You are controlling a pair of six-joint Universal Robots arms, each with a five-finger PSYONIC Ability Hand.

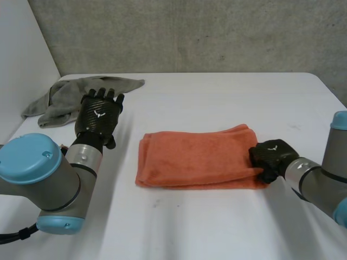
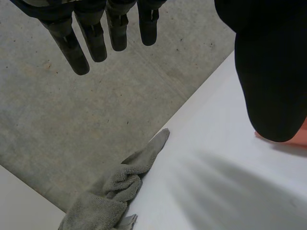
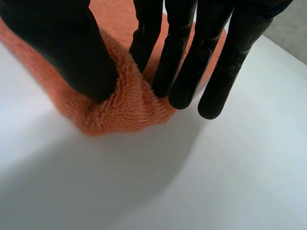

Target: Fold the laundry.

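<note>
Orange towel [image 1: 195, 157] lies folded in the middle of the desk [image 1: 217, 97]. The right robot hand [image 1: 269, 157] pinches its right edge between thumb and fingers. The left robot hand [image 1: 99, 114] hangs open, holding nothing. The shallow pinch may slip and undo the fold.

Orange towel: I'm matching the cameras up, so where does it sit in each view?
Head view: the orange towel lies folded mid-table, with the right hand pinching its right end.
Left wrist view: an orange sliver shows beside the thumb of the left hand.
Right wrist view: its end is bunched between the right hand's thumb and fingers.
Shared landmark: the white table.
</note>
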